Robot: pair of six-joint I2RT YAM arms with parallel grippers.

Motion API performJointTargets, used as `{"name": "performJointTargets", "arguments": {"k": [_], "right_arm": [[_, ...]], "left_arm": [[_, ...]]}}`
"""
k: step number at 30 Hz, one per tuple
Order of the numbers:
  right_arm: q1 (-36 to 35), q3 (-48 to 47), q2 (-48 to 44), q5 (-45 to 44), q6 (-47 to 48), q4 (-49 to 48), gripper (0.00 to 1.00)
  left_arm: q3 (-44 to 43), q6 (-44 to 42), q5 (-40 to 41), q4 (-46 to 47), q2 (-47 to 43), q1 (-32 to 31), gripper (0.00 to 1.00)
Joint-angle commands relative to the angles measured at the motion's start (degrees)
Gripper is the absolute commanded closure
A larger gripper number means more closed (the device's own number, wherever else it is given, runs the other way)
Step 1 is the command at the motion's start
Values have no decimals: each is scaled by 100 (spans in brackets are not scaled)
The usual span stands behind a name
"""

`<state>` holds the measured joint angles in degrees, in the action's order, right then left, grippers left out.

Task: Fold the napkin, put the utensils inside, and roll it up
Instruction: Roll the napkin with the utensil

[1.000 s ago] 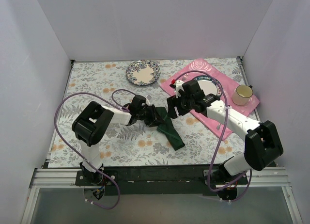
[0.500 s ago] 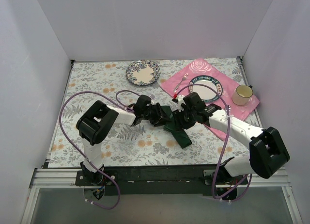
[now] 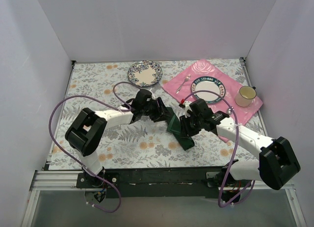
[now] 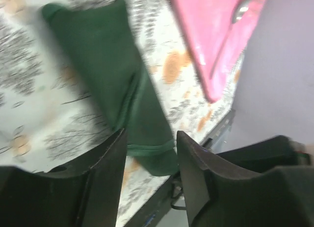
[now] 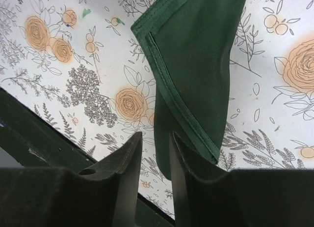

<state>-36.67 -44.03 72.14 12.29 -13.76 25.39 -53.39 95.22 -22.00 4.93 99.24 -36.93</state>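
The dark green napkin (image 3: 179, 132) lies on the table as a long narrow bundle, running from the centre toward the near right. My left gripper (image 3: 163, 112) hovers at its far end, open, with nothing between its fingers (image 4: 104, 178). In the left wrist view the napkin (image 4: 110, 74) lies ahead of the left gripper (image 4: 149, 156). My right gripper (image 3: 186, 130) is over the napkin's near half. In the right wrist view the right gripper (image 5: 154, 160) is open by a narrow gap, beside the napkin's (image 5: 196, 65) hemmed end. No gold utensils show.
A patterned plate (image 3: 144, 73) sits at the back. The pink rose placemat (image 3: 208, 70) at back right holds a plate (image 3: 208, 89), a silver fork (image 3: 183, 83) and a mug (image 3: 246, 95). The table's front edge (image 3: 162, 174) is near the napkin's end.
My right gripper has come down from beside the placemat to the napkin's near half. My left gripper has shifted right and back. The napkin has slid slightly right.
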Motion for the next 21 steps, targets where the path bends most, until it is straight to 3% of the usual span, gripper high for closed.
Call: {"name": "performJointTargets", "arguments": {"k": [1,3,7,15,21], "right_arm": [[1,193,2,291,-293,-358,67],[-7,254,11,256,-346,-482,69],[-7,412,-33,142,-478,-508,70],[1,852,-367,-52,-716,-403,72],[1,546,-516,10,-655,-298,73]], "left_arm": [[-681,-206,-611,201,409,1,61],[-804,-40,-1235,742,727,1,64],[-1025,111,-1482,940,1228,-7,66],[-1016,-337,-1193,457,1352,1,67],[-1410,-662,-1000,-52,1151,1,63]]}}
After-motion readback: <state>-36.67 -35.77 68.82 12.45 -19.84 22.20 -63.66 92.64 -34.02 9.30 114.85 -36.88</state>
